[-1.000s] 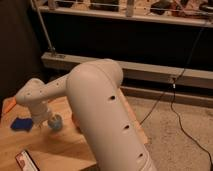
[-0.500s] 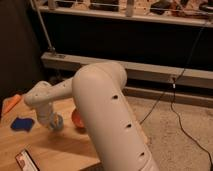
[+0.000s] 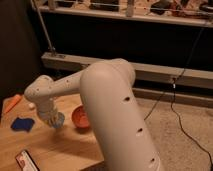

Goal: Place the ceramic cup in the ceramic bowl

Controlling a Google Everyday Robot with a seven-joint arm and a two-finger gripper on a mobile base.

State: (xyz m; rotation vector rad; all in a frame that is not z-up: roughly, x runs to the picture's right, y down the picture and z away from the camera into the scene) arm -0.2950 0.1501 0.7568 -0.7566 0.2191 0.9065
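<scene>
hand (image 3: 54, 120) pressed together, pinching ceramic cup (image 3: 59, 119) | ceramic cup low over bench (image 3: 55, 147), just beside ceramic bowl (image 3: 80, 118), at its 9 o'clock | blue cloth (image 3: 21, 124) at cup's 9 o'clock

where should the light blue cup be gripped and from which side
By its rim, from above: the ceramic cup seems to stand upright with no handle showing. The gripper is down on it, shut, beside the ceramic bowl.

Tool (image 3: 56, 122) at cup (image 3: 60, 119), left of bowl (image 3: 80, 118)
</scene>
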